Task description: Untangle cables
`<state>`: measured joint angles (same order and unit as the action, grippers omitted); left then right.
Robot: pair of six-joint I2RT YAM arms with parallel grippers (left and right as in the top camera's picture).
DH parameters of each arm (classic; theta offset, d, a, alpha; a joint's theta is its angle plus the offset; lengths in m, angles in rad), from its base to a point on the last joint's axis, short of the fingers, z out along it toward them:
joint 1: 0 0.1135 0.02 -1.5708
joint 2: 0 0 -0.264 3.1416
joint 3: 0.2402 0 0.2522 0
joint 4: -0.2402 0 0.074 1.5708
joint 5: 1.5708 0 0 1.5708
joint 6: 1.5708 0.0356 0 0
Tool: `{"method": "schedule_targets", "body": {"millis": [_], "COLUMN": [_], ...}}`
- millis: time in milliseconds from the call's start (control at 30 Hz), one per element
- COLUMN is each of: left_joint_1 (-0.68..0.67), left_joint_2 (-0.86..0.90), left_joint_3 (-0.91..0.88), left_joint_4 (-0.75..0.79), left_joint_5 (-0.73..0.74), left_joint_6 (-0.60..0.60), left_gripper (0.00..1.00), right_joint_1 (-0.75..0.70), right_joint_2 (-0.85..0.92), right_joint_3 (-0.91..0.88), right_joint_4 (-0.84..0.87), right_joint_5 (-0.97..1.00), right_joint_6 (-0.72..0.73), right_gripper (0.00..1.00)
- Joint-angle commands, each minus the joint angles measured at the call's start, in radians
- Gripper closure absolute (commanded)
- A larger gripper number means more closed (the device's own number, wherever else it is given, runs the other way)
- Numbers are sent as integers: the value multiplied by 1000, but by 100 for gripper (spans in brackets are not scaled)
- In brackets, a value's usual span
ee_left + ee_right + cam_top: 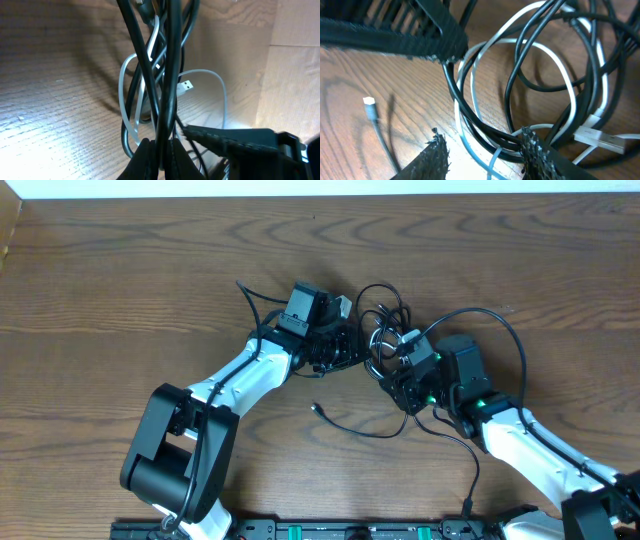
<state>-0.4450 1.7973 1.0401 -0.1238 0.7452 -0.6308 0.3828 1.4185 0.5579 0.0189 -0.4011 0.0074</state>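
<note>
Tangle of cables is sitting bunched in the middle of the counter, right between the two arms. At the knot the left claw is clenching several black strands, pinching them tight, with white loops and a white USB plug hanging just behind. Opposite it the right claw is standing parted; black and white loops are running loosely through the gap and nothing is looking pinched. One black lead is trailing out of the knot toward the near edge, its plug end lying free on the wood.

Handling, as a judgement: the cords are looking thin, light and floppy, so a tug is likely dragging the whole bunch along rather than sliding strands apart. Smooth jackets are probably slipping in a light pinch, and plugs are likely snagging on loops. Best hold is looking like a single strand just beside a plug, or the outer white loop, clear of the crossings, with the left claw anchoring. Hard pulling is risking a tighter knot.
</note>
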Motion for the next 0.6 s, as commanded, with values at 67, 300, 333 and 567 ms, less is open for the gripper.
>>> {"method": "schedule_targets", "body": {"millis": [67,300,333,567], "left_joint_1": [3,3,3,3], "left_joint_2": [12,12,12,12], "left_joint_3": [3,3,3,3], "left_joint_4": [-2,-10,-10,-10], "left_joint_5": [31,34,33,23], "left_joint_6": [18,17,18,18], "left_gripper": [92,92,92,83], "right_joint_1": [53,97,97,95], "right_joint_2": [21,53,53,20], "right_joint_3": [11,11,11,26], "right_joint_4": [3,0,0,-1], "right_joint_5": [31,227,220,-11], "right_joint_6": [-32,-31,-31,15], "right_gripper": [59,94,99,99]}}
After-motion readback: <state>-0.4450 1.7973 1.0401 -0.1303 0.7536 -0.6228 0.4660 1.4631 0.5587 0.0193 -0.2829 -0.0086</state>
